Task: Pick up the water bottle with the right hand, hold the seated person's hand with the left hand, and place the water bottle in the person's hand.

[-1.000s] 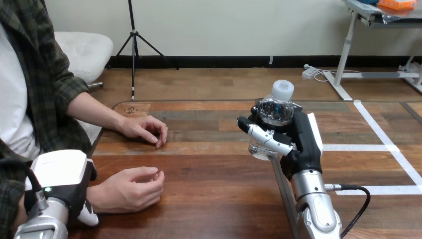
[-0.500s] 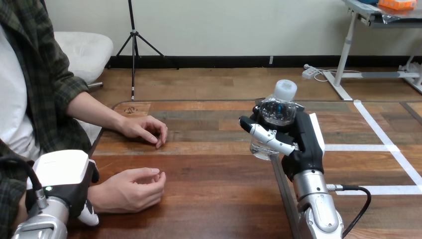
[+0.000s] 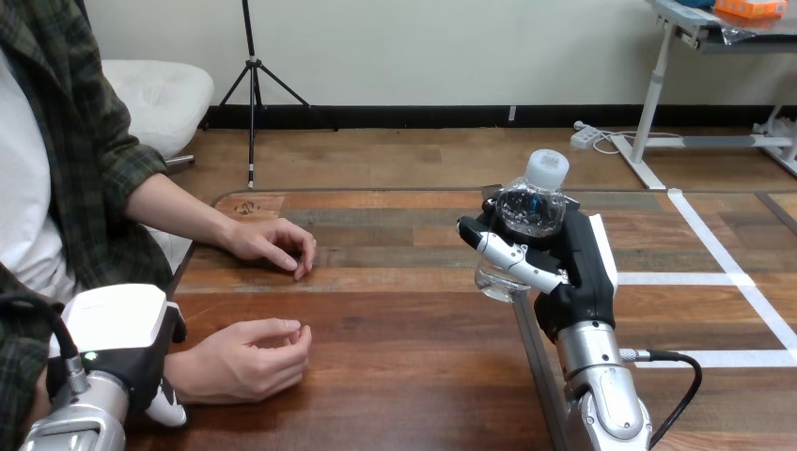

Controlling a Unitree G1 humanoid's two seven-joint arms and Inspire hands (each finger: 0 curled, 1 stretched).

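The right hand (image 3: 581,272) is closed on the water bottle (image 3: 529,211). Its thumb curls across the front of the clear body, and the black palm backs the bottle from the right. The bottle stands nearly upright in that grasp, leaning a little to the right at the top. Its white cap (image 3: 547,167) sits above the hand and its base shows just below the thumb. The silver right forearm (image 3: 601,404) rises from the bottom edge, right of centre, up to this hand.

The left hand (image 3: 117,324) sits at the lower left corner with its white shell turned upward. It is against the wrist of the person's nearer hand (image 3: 246,357). The hand's own back hides the contact, so I cannot tell whether it is clasped on the wrist or only resting beside it.

The person's nearer hand lies on the wooden counter (image 3: 395,348) with its fingers loosely curled inward. The person's farther hand (image 3: 273,244) rests farther back on the counter, fingertips down on the wood. A strip of bare wood lies between the two.

The water bottle is well apart from both of the person's hands, off to their right across the bare counter.
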